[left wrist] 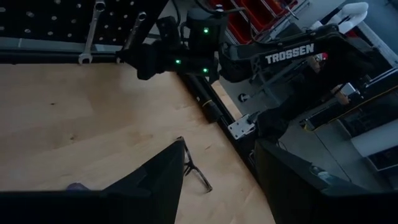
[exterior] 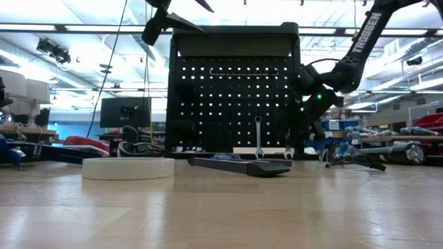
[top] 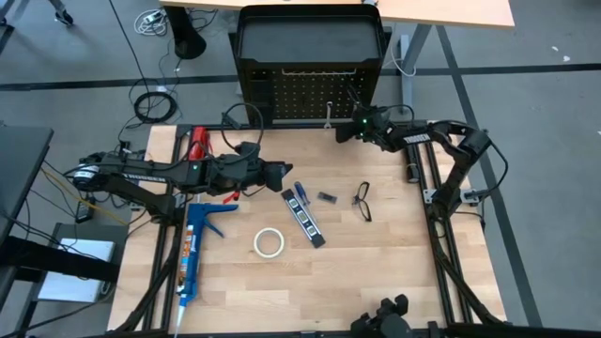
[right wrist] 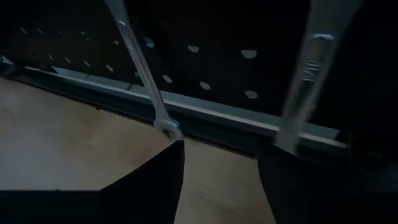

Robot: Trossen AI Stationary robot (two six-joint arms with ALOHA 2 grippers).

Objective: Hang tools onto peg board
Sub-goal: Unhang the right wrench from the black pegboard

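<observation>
Seemingly free of any load, the right claw (top: 344, 131) stood at 1 o'clock against the foot of the peg board (top: 300, 94), its fingers parted around nothing. The black, hole-filled board rose upright at the tabletop's (top: 394, 272) 12 o'clock edge. It carried one silver wrench (exterior: 257, 137) and a second silver wrench (right wrist: 306, 74), both slim and shiny, hanging nearly vertical with their lower ends near the board's bottom rail. The left claw (top: 282, 176) hovered at 10 o'clock, half open and empty. On the wood lay the white tape roll (top: 269, 242) at 7 o'clock, and the black-and-white spirit level (top: 303, 218), its length running 11 to 5 o'clock.
</observation>
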